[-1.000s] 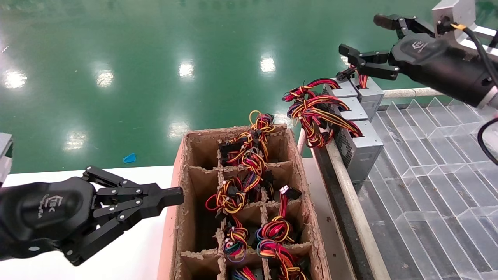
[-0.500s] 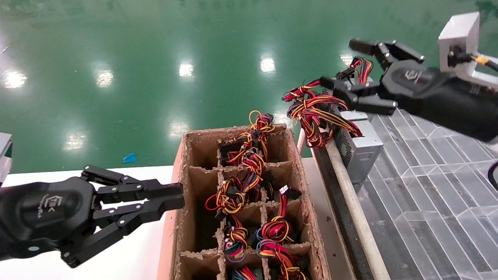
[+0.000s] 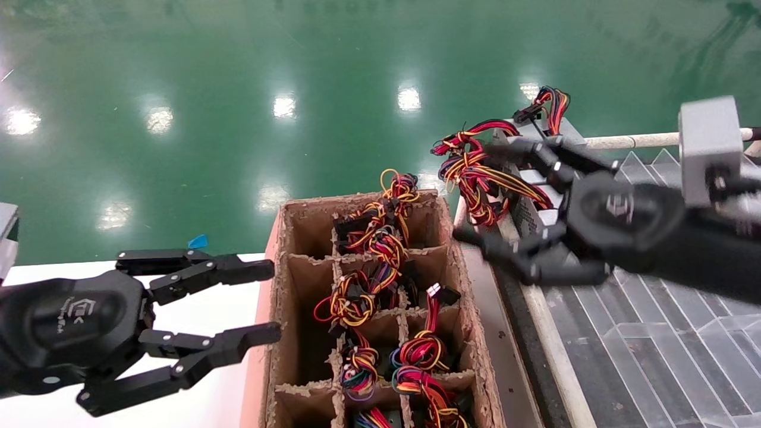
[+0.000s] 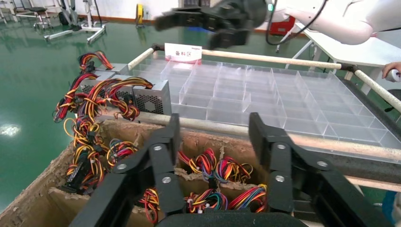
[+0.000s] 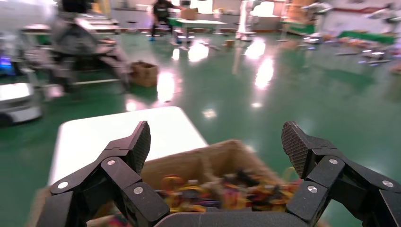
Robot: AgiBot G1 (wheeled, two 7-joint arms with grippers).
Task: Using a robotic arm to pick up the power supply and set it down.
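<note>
The power supply [image 3: 559,128] stands at the far end of a row of grey boxes [image 3: 538,178] on the edge of the clear divider tray [image 3: 654,309], with its short wire bundle [image 3: 550,101] pointing up and away from the robot. The right gripper [image 3: 493,196] is the nearer one; it hangs empty just on the near side of the row, its fingers wide apart, and the supply lies beyond it, away from the robot. The row seems to run away from the robot, though the gripper hides part of it. The left gripper [image 3: 267,303] is well apart, only partly open and empty, beside the cardboard crate [image 3: 279,297] with its wired units.
</note>
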